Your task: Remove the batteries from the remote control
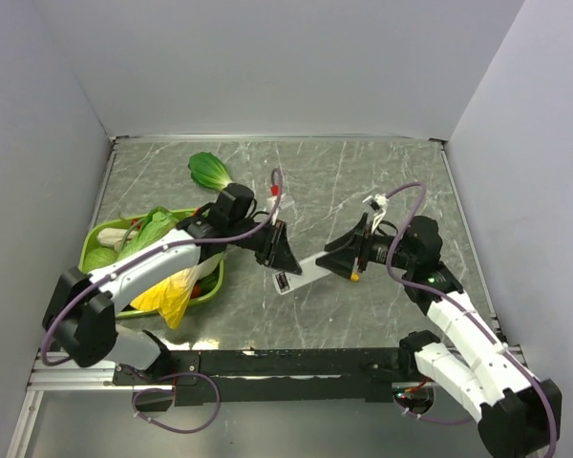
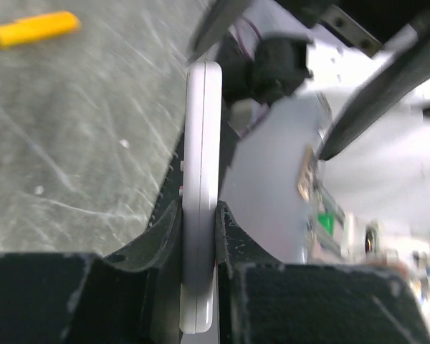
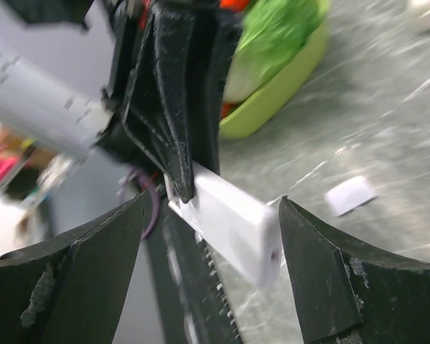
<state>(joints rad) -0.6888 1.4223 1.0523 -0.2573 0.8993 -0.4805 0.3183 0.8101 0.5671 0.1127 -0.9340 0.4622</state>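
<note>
The remote control [image 1: 304,272] is a slim white bar held broad battery side up above the table. My left gripper [image 1: 279,256] is shut on one end of it; in the left wrist view [image 2: 199,222] both pads press its flat sides [image 2: 201,143]. My right gripper [image 1: 342,252] is open. In the right wrist view its gripper [image 3: 211,208] has a finger on each side of the remote's free end [image 3: 236,218], with gaps on both sides. The batteries show in the open compartment at its left end in the top view.
A yellow-orange tool [image 1: 355,276] lies by the right gripper and also shows in the left wrist view [image 2: 32,29]. A small pale cover piece [image 3: 351,195] lies on the table. A green tray [image 1: 92,239] of vegetables and a bok choy [image 1: 210,170] sit at the left.
</note>
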